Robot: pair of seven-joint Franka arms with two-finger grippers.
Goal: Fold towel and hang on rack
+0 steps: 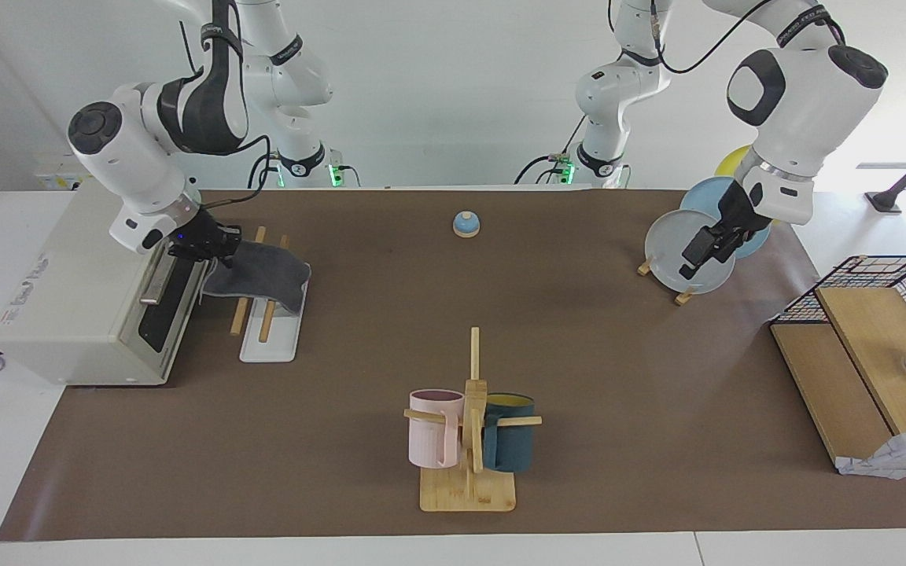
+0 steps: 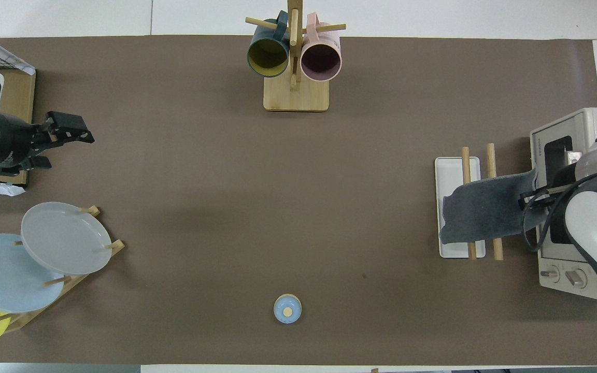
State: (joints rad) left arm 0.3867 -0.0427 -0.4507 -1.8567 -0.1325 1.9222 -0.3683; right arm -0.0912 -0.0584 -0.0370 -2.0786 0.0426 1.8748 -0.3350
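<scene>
The towel (image 1: 260, 275) shows its dark grey face and lies draped across both wooden rods of the rack (image 1: 268, 342), sagging over the white base toward the table's middle. It also shows in the overhead view (image 2: 485, 207), over the rack (image 2: 451, 171). My right gripper (image 1: 203, 242) is over the gap between the rack and the toaster oven and is shut on the towel's edge on the oven's side; it also shows in the overhead view (image 2: 534, 192). My left gripper (image 1: 703, 250) moves through the air over the mat by the plate stand, and shows in the overhead view (image 2: 73, 135).
A white toaster oven (image 1: 68, 306) stands right beside the rack at the right arm's end. A peg stand with two mugs (image 1: 469, 428) stands near the middle of the table's long edge. A small blue bell (image 1: 465, 224), a plate stand (image 1: 669, 259) and a wooden box with wire basket (image 1: 854, 346) are also there.
</scene>
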